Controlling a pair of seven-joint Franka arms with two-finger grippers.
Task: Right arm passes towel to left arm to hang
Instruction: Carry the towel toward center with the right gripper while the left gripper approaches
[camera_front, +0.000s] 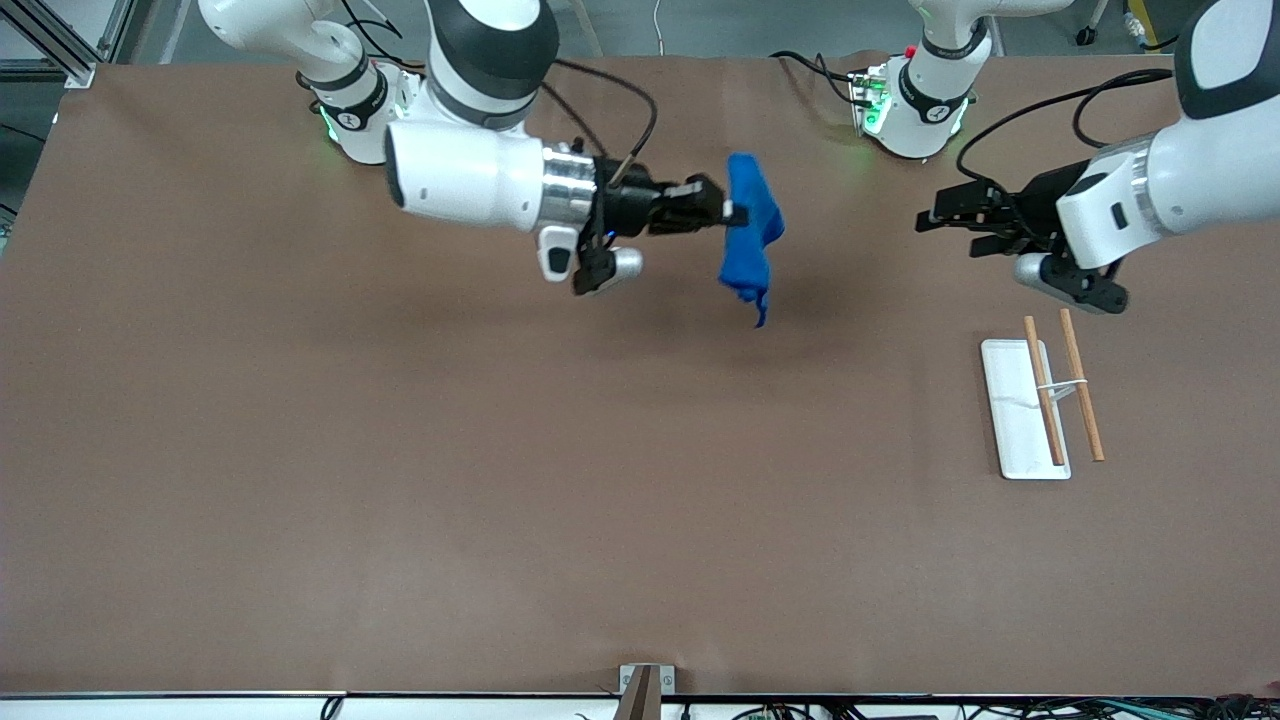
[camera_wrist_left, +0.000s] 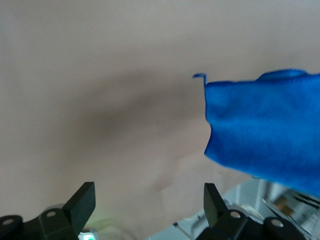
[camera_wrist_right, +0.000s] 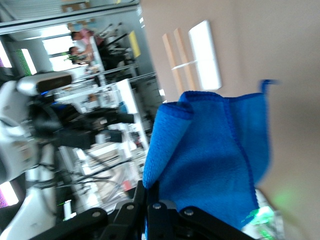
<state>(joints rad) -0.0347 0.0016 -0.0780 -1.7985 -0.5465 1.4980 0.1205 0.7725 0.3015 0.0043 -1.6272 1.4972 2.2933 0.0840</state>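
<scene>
My right gripper (camera_front: 735, 210) is shut on a blue towel (camera_front: 752, 230) and holds it up over the middle of the table, the cloth hanging folded below the fingers. The right wrist view shows the towel (camera_wrist_right: 215, 155) pinched between the closed fingers of the right gripper (camera_wrist_right: 150, 192). My left gripper (camera_front: 925, 222) is open and empty in the air, pointing toward the towel with a gap between them. In the left wrist view the towel (camera_wrist_left: 265, 125) hangs ahead of the left gripper (camera_wrist_left: 148, 202), off to one side of its spread fingers.
A towel rack (camera_front: 1040, 405), a white base with two wooden rods, lies on the table below the left arm, nearer the front camera. It also shows in the right wrist view (camera_wrist_right: 192, 57). The brown table (camera_front: 400, 450) is bare elsewhere.
</scene>
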